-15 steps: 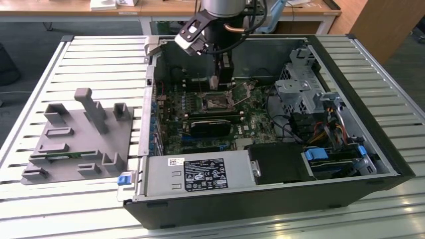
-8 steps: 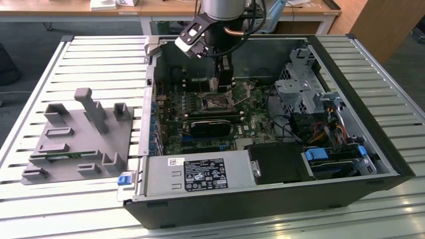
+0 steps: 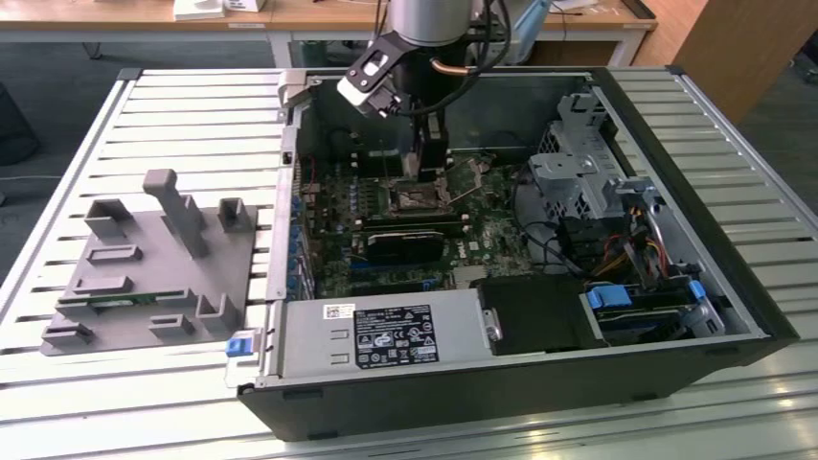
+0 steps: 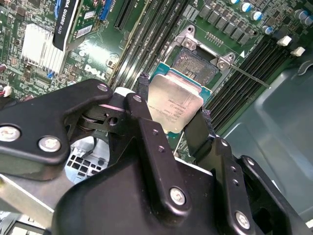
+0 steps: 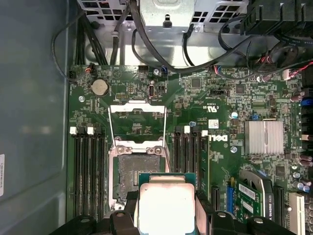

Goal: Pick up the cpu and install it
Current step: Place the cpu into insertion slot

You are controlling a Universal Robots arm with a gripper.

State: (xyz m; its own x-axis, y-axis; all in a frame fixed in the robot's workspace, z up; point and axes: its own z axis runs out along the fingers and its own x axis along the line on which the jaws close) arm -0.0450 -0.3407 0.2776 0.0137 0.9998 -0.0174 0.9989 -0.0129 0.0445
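The cpu (image 4: 173,105), a flat square chip with a shiny silver top and a green rim, sits between the black fingers (image 4: 142,93) of my gripper (image 4: 174,98), which is shut on it. In the first wrist view the cpu (image 5: 165,205) hangs just beside the open socket (image 5: 138,176), slightly overlapping its edge. The socket (image 4: 198,61) has a bare contact field and a metal frame. In the exterior view my gripper (image 3: 431,163) reaches down into the open computer case (image 3: 715,287), right above the socket (image 3: 420,199) on the green motherboard.
The socket's metal load plate (image 5: 137,105) is swung open. Black memory slots (image 5: 88,166) flank the socket. A graphics card (image 3: 402,244) and power supply (image 3: 383,335) lie nearer the exterior camera. A drive cage (image 3: 576,172) is at the exterior view's right, a grey parts fixture (image 3: 141,278) at its left.
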